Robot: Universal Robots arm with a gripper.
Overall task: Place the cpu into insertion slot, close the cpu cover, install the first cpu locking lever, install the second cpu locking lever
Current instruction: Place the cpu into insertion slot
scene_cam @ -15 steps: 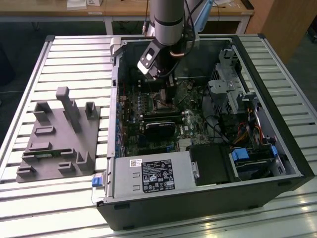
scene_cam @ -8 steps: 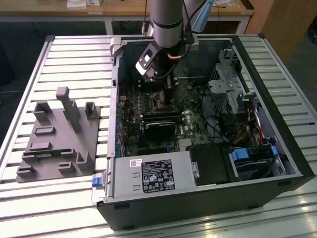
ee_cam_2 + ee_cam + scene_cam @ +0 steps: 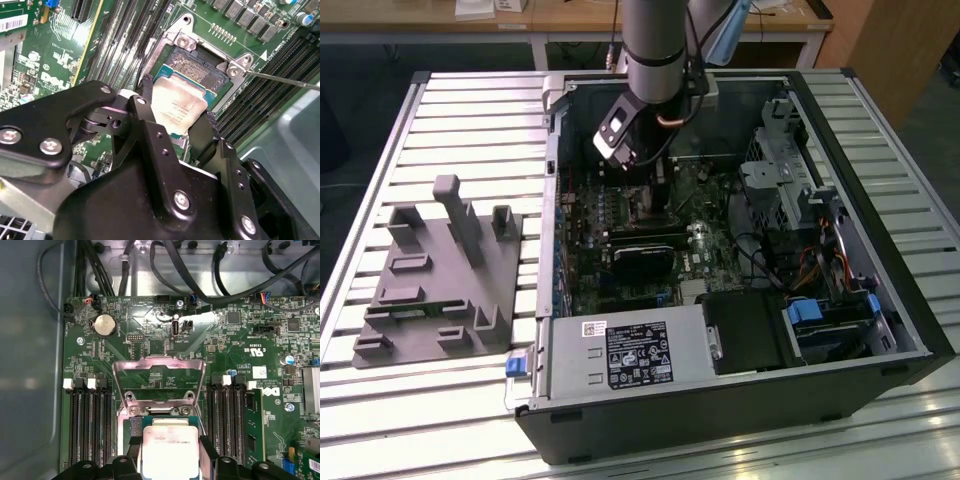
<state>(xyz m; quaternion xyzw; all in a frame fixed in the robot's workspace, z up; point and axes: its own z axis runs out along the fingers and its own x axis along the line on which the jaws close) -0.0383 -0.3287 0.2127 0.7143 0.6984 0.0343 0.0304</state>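
Gripping the cpu (image 3: 181, 100) by two opposite edges, the end effector (image 3: 176, 105) had its black fingers (image 3: 144, 92) drawn in only as far as the chip's width and carried nothing else. In the exterior view the arm (image 3: 655, 50) reached down into the open computer case (image 3: 740, 410), which lay on the slatted surface (image 3: 450, 110), toward the far part of the board.

In both wrist views the chip sat directly over the insertion slot (image 3: 192, 67), metal face up. Part of the dark contact field lay uncovered beyond one of the chip's edges. I could not tell whether the chip touched the socket or hovered just above it.

The cpu cover (image 3: 160, 362) stood swung open in the first wrist view, just beside the socket and clear of the chip. A thin metal rod (image 3: 280, 79) lay unlatched along the socket's side in the second wrist view.

By my judgement the first step was in hand: the chip was at the socket but not shown seated. Finishing that placement seemed to call for the chip to be square to the silver frame (image 3: 235, 67) and level, since a tilted or offset chip could press on the contacts.
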